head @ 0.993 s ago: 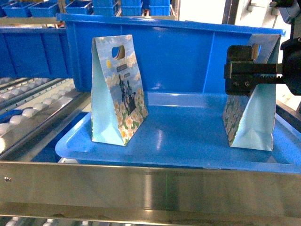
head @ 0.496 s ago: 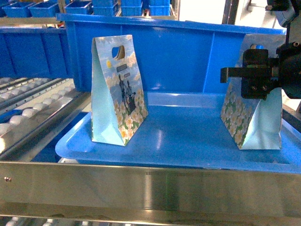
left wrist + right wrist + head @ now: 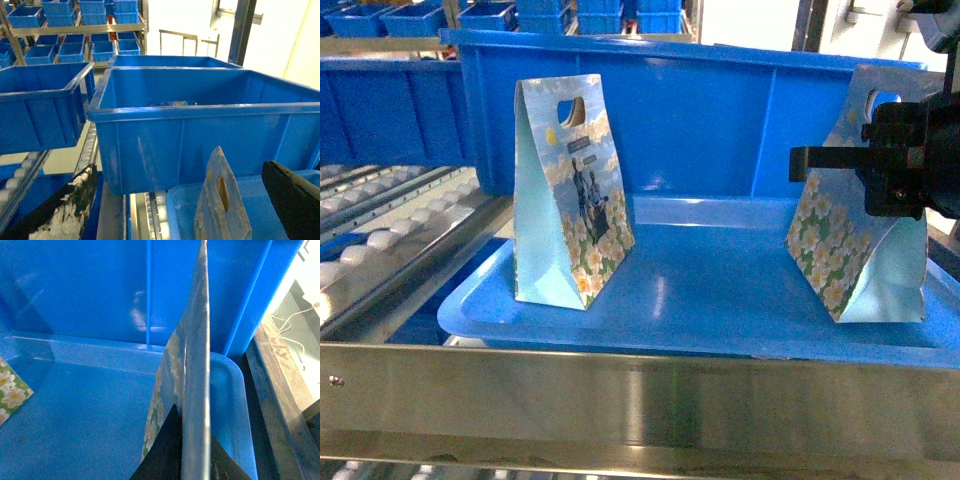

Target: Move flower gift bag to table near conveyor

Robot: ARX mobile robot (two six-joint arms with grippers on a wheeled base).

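Two flower gift bags stand on a blue tray (image 3: 660, 300). The left flower gift bag (image 3: 570, 190) is upright and free. In the left wrist view it (image 3: 222, 205) shows edge-on between the wide-apart fingers of my open left gripper (image 3: 178, 167), touching neither. My right gripper (image 3: 868, 150) is shut on the upper edge of the right flower gift bag (image 3: 855, 250), which leans. The right wrist view shows that bag's folded top (image 3: 195, 365) pinched between my two black fingers (image 3: 165, 455). Conveyor rollers (image 3: 390, 235) run along the left. The table is out of view.
A big blue bin (image 3: 700, 110) stands right behind the tray. The steel frame rail (image 3: 640, 395) crosses the front. More blue bins (image 3: 40, 110) sit on racks to the left and behind. A steel ledge (image 3: 285, 390) lies right of the tray.
My right gripper has moved right with the right bag in it. The bag's foot slid right along the tray and the bag leans more. The left bag has not moved.
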